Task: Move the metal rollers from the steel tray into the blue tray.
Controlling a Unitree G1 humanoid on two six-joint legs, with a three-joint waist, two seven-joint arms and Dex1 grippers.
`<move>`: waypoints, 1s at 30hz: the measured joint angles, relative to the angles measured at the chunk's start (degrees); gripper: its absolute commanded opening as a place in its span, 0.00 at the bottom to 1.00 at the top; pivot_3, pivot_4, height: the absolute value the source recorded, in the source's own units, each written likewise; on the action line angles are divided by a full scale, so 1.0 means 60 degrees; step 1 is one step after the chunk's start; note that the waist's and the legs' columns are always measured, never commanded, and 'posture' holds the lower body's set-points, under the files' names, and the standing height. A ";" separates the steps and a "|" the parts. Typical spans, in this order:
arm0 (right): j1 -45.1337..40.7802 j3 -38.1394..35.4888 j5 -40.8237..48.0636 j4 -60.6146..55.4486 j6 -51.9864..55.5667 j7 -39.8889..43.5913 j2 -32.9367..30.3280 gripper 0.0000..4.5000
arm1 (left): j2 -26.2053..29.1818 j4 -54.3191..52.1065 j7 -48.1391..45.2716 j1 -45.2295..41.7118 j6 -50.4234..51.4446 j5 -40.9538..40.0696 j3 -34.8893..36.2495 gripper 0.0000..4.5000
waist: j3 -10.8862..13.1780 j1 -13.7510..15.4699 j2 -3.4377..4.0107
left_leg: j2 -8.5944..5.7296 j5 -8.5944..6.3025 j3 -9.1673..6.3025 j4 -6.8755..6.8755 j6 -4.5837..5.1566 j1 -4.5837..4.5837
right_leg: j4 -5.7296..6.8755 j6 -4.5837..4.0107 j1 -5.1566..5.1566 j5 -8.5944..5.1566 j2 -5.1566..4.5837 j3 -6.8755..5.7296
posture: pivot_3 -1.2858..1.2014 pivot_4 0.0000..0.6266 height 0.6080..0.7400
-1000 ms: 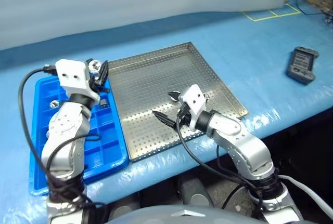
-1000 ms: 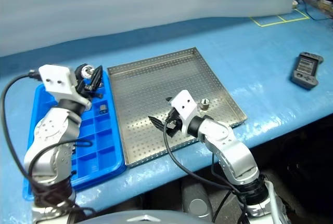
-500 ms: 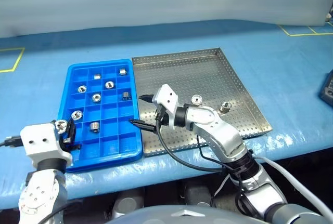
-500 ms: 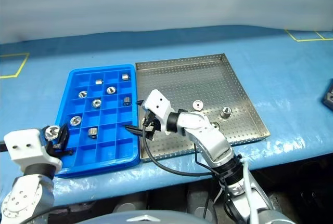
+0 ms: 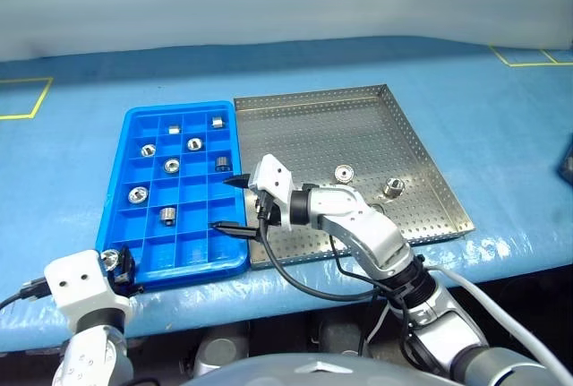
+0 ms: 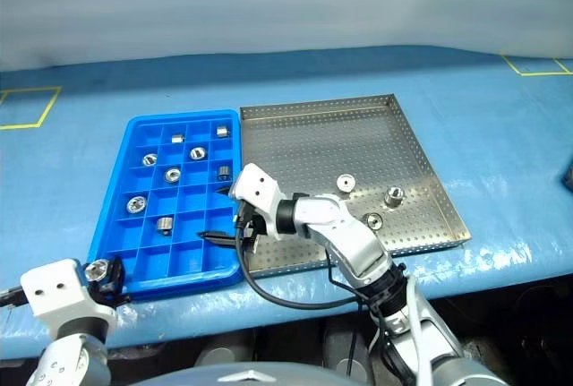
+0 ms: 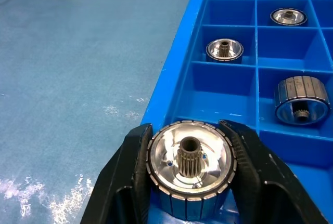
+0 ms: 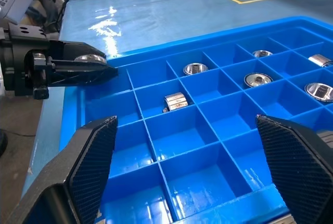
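Observation:
The blue tray (image 5: 179, 273) lies left of the steel tray (image 5: 358, 126), and several of its compartments each hold a metal roller (image 5: 172, 166). Three rollers (image 5: 344, 173) lie on the steel tray's near right part. My left gripper (image 5: 116, 262) hovers at the blue tray's near left corner, shut on a metal roller (image 7: 190, 161); its fingers (image 7: 130, 172) press both sides of it. My right gripper (image 5: 227, 203) stands open with nothing in it, pointing left over the blue tray's right edge. In the right wrist view, the left gripper (image 8: 78, 68) shows at the upper left.
Both trays rest on a blue-covered table (image 5: 72, 162) whose front edge runs just below them. Yellow tape marks (image 5: 27, 99) lie at the far left and far right. A black cable (image 5: 295, 274) hangs from my right wrist.
The camera has swung. My left gripper, still holding its roller, came back and down from the blue tray's far end to its near left corner. The open right gripper swung left onto the blue tray's edge.

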 measured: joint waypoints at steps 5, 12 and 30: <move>0.0282 -0.0127 0.0002 -0.0355 0.0159 -0.0259 -0.0158 1.00 | 0.0347 0.0140 -0.0190 -0.0550 0.0036 -0.0081 -0.0085 0.99 | 0.0001 -0.0070 0.0001 | 0.0001 0.0000 0.0001 0.0000 -0.0001 -0.0008 | 0.0000 0.0000 -0.0008 0.0000 0.0000 -0.0002 | 0.60 0.24 1.00; 0.0750 -0.1010 -0.0043 -0.0864 0.0417 -0.1247 -0.0284 1.00 | 0.1467 0.0233 -0.0720 -0.2264 -0.0445 -0.0072 -0.0083 0.99 | 0.0002 -0.0322 0.0003 | 0.0000 0.0005 0.0007 0.0000 -0.0010 -0.0008 | 0.0000 -0.0002 -0.0007 0.0002 -0.0001 0.0001 | 0.54 0.24 1.00; 0.1383 -0.3304 -0.1770 -0.0232 0.0717 -0.5541 0.0721 1.00 | 0.2941 0.1440 -0.3266 -0.4846 -0.1056 -0.1126 -0.2489 0.99 | 0.0001 -0.1446 0.0008 | 0.0003 0.0002 0.0049 -0.0004 -0.0004 0.0000 | 0.0002 0.0008 -0.0015 0.0015 0.0003 0.0050 | 0.49 0.24 1.00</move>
